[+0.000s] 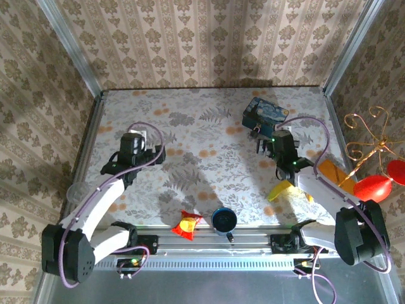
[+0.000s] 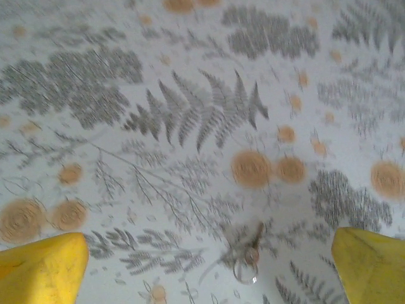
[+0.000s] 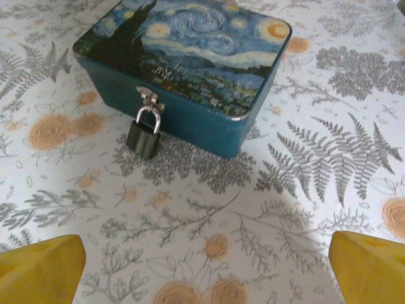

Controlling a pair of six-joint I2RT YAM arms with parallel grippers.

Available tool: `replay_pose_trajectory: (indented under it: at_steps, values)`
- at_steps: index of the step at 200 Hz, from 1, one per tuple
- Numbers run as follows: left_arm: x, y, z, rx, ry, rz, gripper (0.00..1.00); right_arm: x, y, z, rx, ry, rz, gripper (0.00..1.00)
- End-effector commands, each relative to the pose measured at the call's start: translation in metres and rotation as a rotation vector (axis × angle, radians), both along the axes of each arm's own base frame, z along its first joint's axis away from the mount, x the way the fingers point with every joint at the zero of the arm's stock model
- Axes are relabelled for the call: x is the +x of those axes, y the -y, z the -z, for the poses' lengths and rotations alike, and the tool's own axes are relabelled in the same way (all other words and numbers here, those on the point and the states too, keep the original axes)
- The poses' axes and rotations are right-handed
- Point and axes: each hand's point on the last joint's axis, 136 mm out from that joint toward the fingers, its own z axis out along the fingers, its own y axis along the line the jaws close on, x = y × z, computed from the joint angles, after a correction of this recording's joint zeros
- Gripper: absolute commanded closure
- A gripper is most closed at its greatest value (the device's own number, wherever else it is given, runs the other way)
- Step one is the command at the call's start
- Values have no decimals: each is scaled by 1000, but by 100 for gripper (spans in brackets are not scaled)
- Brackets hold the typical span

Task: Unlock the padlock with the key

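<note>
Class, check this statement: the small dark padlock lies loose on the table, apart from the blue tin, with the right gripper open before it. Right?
No. The padlock is hooked by its shackle to the latch on the front of the blue tin, as the right wrist view shows. The right gripper is open before it.

Padlock (image 3: 143,139) with dull dark body and shiny metal shackle, glossy painted tin (image 3: 209,50), matt printed tablecloth (image 3: 285,253)
</note>
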Motion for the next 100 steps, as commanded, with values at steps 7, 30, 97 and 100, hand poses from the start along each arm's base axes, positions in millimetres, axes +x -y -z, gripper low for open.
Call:
replay_pose_trajectory:
  at_steps: [7,30,97,100]
  values:
    - [-19,7,19,75,-163,30,7,-19,4,-2,7,-38,112,0]
    - [-20,7,31,161,-218,30,16,-28,-5,1,11,-58,116,0]
    - [-24,21,70,157,-363,65,32,-39,-15,-7,-66,-84,110,0]
    - [-24,23,71,150,-365,69,33,-39,-15,-8,-67,-81,109,0]
